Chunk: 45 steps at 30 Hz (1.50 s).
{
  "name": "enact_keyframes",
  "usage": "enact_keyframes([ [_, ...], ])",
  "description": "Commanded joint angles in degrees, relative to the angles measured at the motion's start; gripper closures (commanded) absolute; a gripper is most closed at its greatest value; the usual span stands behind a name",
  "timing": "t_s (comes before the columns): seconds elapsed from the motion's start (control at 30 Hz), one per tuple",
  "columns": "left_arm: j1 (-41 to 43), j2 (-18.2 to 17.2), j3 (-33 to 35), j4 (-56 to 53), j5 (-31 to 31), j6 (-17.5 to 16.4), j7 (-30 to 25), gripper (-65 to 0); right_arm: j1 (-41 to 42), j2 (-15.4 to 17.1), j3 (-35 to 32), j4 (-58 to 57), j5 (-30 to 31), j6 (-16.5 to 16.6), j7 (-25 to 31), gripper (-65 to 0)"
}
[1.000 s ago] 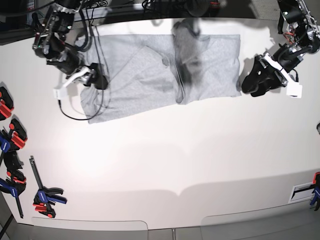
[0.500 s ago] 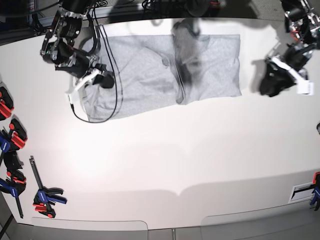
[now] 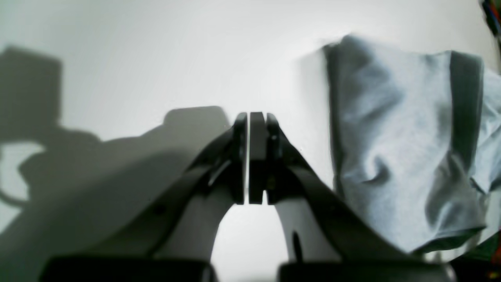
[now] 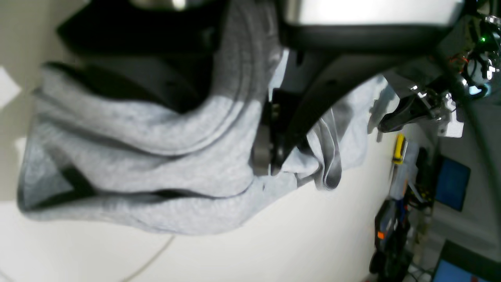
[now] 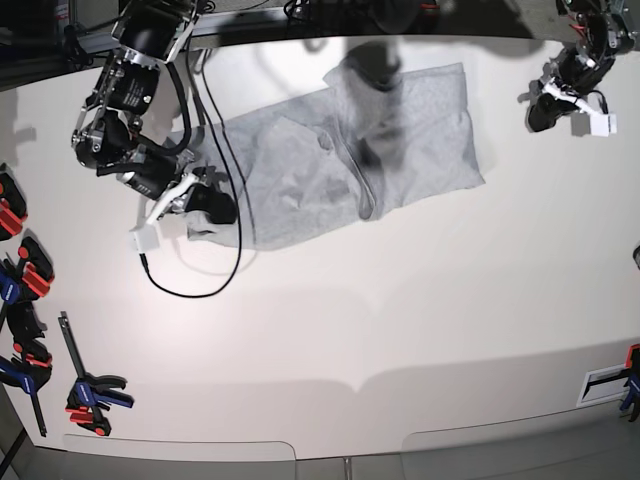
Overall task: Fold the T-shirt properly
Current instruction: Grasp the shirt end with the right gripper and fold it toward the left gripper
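The light grey T-shirt (image 5: pixel 340 150) lies askew across the far middle of the white table (image 5: pixel 380 320), with its left end dragged toward the front. My right gripper (image 5: pixel 222 208) is shut on that left end. In the right wrist view bunched cloth of the T-shirt (image 4: pixel 137 156) folds over the jaws of my right gripper (image 4: pixel 266 156). My left gripper (image 5: pixel 535 112) hangs at the far right, off the shirt. In the left wrist view my left gripper (image 3: pixel 249 117) is shut with nothing in it, and the T-shirt (image 3: pixel 391 149) lies to its right.
Several red, blue and black clamps (image 5: pixel 92 393) lie along the table's left edge. A black cable (image 5: pixel 190 290) hangs in a loop from my right gripper. A white label (image 5: pixel 603 384) sits at the front right. Equipment (image 4: pixel 395 235) crowds the table's far end in the right wrist view.
My right gripper has closed on the shirt's left end and pulled it forward, skewing the shirt. My left gripper has shut empty and drawn back to the far right corner.
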<state>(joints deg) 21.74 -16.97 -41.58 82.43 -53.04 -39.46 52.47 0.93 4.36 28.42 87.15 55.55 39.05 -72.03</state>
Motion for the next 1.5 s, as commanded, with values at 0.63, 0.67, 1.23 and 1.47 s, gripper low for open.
enact_keyframes([
  [0.63,0.0,-0.9,-0.3,-1.5,2.7,2.2,0.0,0.0,1.1,-13.4,-31.8,9.4,-12.8,1.0,4.2,0.0],
  [0.67,0.0,-0.9,-0.3,-1.5,2.7,2.2,0.2,0.0,1.1,-13.4,-32.9,9.4,-13.6,1.0,4.2,0.0],
  [1.23,0.2,-0.9,-0.3,-1.5,2.6,2.2,0.2,0.0,1.1,-13.4,-48.0,9.4,-21.1,1.0,13.6,0.0],
  [1.47,0.2,-0.8,-0.3,-1.5,2.6,2.2,0.2,0.0,1.1,-13.4,-51.3,9.4,-21.1,1.0,16.3,0.0],
])
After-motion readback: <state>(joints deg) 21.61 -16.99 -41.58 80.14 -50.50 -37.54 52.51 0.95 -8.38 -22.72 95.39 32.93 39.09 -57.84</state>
